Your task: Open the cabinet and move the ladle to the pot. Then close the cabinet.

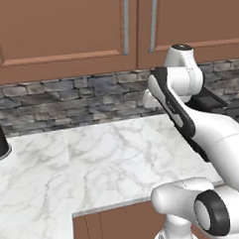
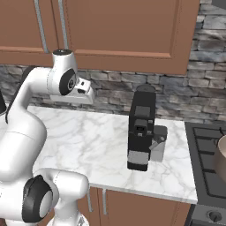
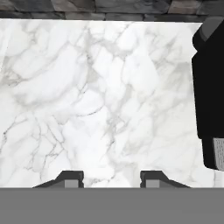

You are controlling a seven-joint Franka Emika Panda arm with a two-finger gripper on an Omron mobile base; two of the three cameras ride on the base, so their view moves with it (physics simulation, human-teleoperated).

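Up at twelve o'clock the cabinet (image 1: 62, 30) is shut, both handles untouched, so nothing's done yet. Tool (image 3: 111, 178) hangs over bare counter (image 3: 87, 96), fingers parted, holding nothing. Pot (image 2: 221, 156) waits at three o'clock; ladle presumably inside the cabinet.

Kitchen, marble counter (image 1: 94, 162), stone backsplash (image 1: 66, 102), wooden cabinet (image 1: 57, 30), stove (image 2: 207, 154)

pot (image 2: 222, 159) cut off at right edge (just its rim), cabinet (image 2: 119, 31) tops cropped
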